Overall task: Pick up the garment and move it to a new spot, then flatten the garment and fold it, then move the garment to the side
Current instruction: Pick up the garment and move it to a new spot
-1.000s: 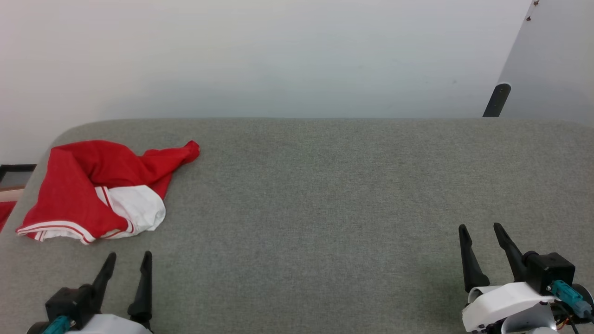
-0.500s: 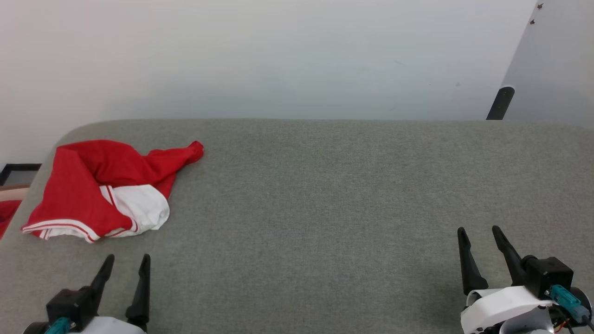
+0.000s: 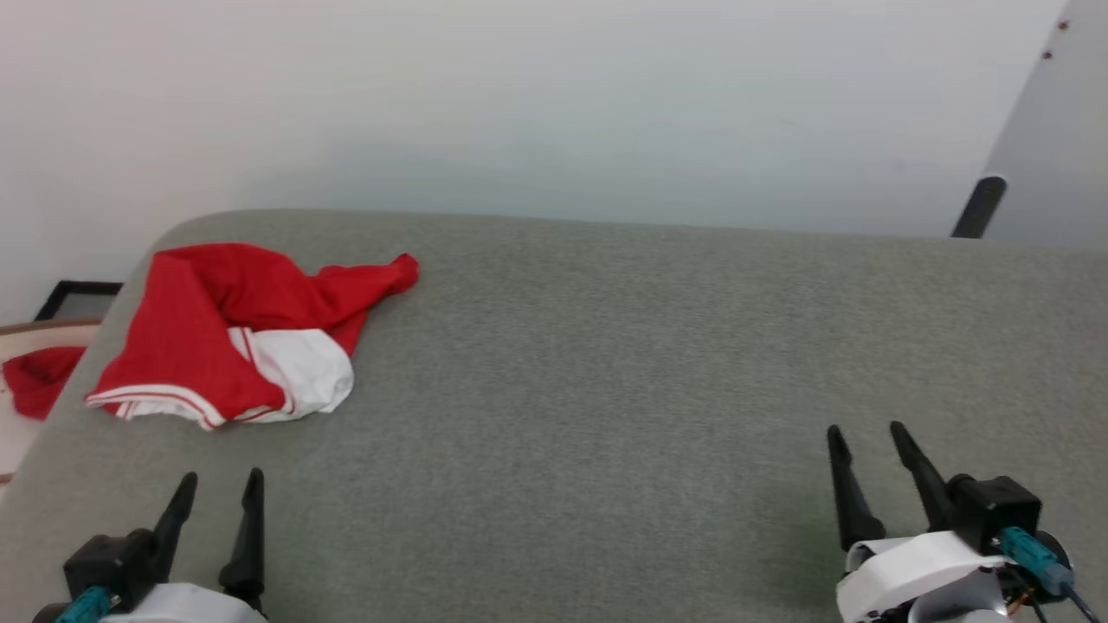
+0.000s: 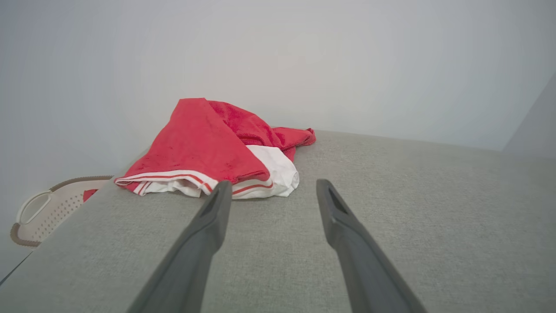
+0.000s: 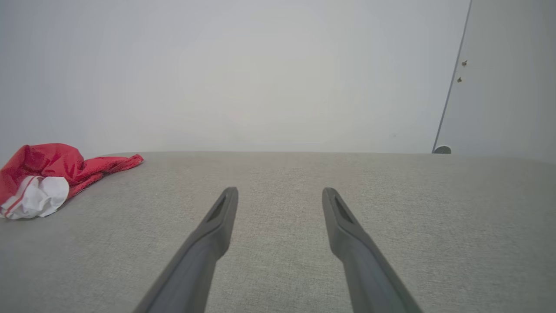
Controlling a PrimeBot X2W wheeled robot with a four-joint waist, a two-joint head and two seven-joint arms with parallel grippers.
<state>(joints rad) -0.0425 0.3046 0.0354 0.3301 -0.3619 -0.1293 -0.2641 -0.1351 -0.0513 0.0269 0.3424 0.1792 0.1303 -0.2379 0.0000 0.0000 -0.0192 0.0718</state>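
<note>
Garment (image 3: 216, 329) lies in a crumpled heap on the grey fabric-covered table (image 3: 606, 363), straight ahead of the left gripper (image 3: 220, 478) and near its fingertips, with a strip of table between them. Red cloth is on top, and a white sleeve is bunched on the side nearer the right gripper (image 3: 866, 428). A white-and-red striped hem runs along the edge facing the left gripper. One twisted red corner trails off the far side of the heap, away from the left gripper.

In the left wrist view the garment (image 4: 204, 148) sits beyond the left gripper (image 4: 273, 184) and a little to its left. This gripper is released, its two dark fingers spread with nothing between them.

The right gripper is released too, fingers apart and holding nothing. It hovers well apart from the garment, which in the right wrist view (image 5: 47, 174) lies far off to the left of the right gripper (image 5: 280, 190).

Past the table edge, left of the left gripper, stands a pale perforated basket (image 4: 47, 208) with a brown rim. Something red lies in it, perhaps more cloth, but too little shows to tell.
</note>
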